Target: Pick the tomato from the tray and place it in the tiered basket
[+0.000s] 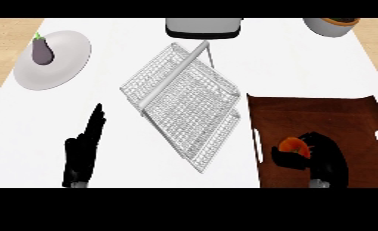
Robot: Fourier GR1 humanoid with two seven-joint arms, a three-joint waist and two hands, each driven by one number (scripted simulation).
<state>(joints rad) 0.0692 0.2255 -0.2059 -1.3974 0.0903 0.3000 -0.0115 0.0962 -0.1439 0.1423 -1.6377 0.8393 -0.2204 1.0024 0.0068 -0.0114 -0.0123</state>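
The red-orange tomato lies on the dark brown tray at the lower right. My right hand is curled round the tomato and hides most of it. The wire tiered basket sits in the middle of the white counter, left of the tray, with its upper tier and handle bar toward the back. At the lower left my left hand rests open with its fingers pointing up, apart from the basket.
A white plate with a purple eggplant sits at the back left. A grey appliance stands at the back centre. A grey bowl is at the back right corner.
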